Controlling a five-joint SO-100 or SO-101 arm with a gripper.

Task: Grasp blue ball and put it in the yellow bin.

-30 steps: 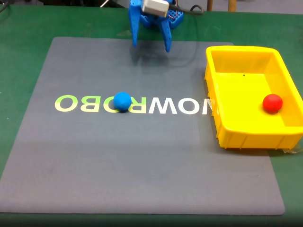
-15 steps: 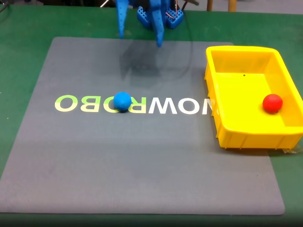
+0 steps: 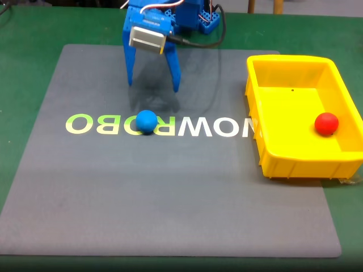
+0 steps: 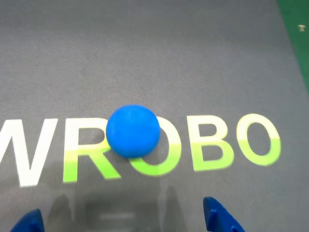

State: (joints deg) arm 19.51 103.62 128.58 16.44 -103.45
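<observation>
The blue ball [image 3: 146, 121] rests on the grey mat over the printed lettering, left of centre in the fixed view. In the wrist view the blue ball [image 4: 133, 130] lies mid-frame, ahead of the two blue fingertips [image 4: 219, 220] at the bottom edge. My blue gripper [image 3: 153, 86] hangs open above the mat just behind the ball, fingers pointing down and spread wide, nothing between them. The yellow bin [image 3: 254, 96] stands at the right edge of the mat.
A red ball [image 3: 326, 123] lies inside the bin. The grey mat [image 3: 170, 192] sits on a green table [image 3: 22, 68]. The arm's base and cable are at the top centre. The mat's front half holds nothing.
The gripper has come forward and down from the back of the mat toward the blue ball, shifting slightly left. The balls and bin have not moved.
</observation>
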